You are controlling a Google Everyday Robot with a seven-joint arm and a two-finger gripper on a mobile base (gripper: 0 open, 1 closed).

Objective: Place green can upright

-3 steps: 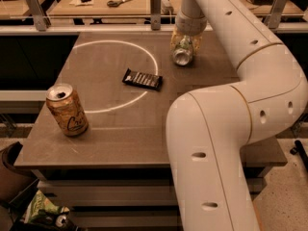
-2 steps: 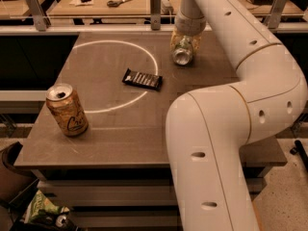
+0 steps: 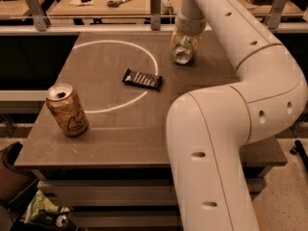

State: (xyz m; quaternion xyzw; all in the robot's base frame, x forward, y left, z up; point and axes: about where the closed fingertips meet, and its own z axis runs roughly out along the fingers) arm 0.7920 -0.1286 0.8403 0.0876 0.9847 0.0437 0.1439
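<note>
The green can (image 3: 184, 51) is at the far right of the table, tilted with its silver end facing the camera. My gripper (image 3: 185, 41) is around it from above, at the end of the white arm that reaches across the table. The can's body is mostly hidden by the gripper. The table top (image 3: 115, 129) is grey-brown with a white circle painted on it.
An orange-tan can (image 3: 67, 110) with script lettering stands upright at the near left. A dark snack bar (image 3: 142, 79) lies on the circle's right edge. My arm's large white links (image 3: 226, 129) cover the table's right side. A shelf with scissors (image 3: 119, 2) lies behind.
</note>
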